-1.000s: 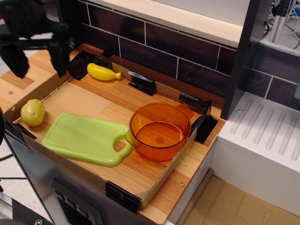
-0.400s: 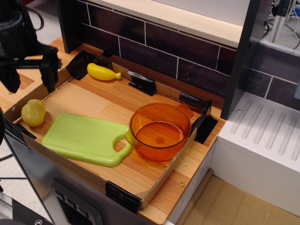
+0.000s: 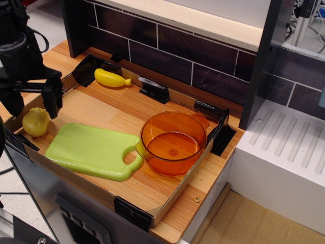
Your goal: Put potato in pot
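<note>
So the black two-finger gripper (image 3: 31,104) is hanging at the far left with its fingers spread wide, right over the small pale yellow-green potato (image 3: 35,122). The potato sits on the wood-grain tray floor (image 3: 117,104), just beside the flat light-green plastic cutting board (image 3: 94,151). The round see-through orange pot (image 3: 173,142) is next to the board's handle end, well apart from the potato. A bright yellow banana-shaped toy (image 3: 111,78) lies near the back wall.

claw (image 3: 31,104) arm cut off top-left
</note>
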